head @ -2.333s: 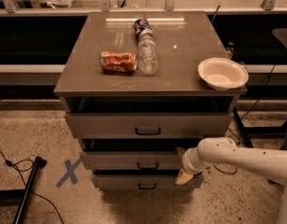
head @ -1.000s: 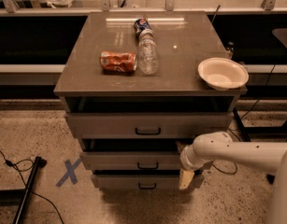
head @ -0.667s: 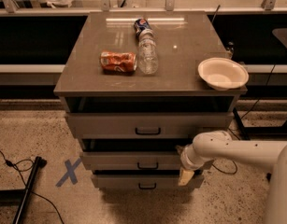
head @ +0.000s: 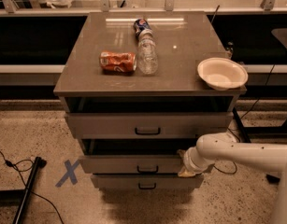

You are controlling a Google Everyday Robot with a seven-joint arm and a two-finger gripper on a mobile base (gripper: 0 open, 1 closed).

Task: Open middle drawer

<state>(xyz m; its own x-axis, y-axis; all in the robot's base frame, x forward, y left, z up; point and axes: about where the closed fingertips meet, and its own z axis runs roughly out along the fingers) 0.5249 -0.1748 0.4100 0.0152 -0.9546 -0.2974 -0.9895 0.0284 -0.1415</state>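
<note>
The cabinet [head: 73,85] has 3 drawers, and the middle drawer [head: 119,164] sits second down, a dark gap showing above its front. The white arm [head: 241,153] reaches in from the right. The gripper [head: 185,171] is at the right end of that drawer's front (whether it is spread or closed I cannot tell), well to the right of the handle [head: 147,170]. On top lie an orange can [head: 117,61], a clear bottle [head: 147,55] and a blue can [head: 142,24]. A bowl [head: 222,73] sits by the right edge.
</note>
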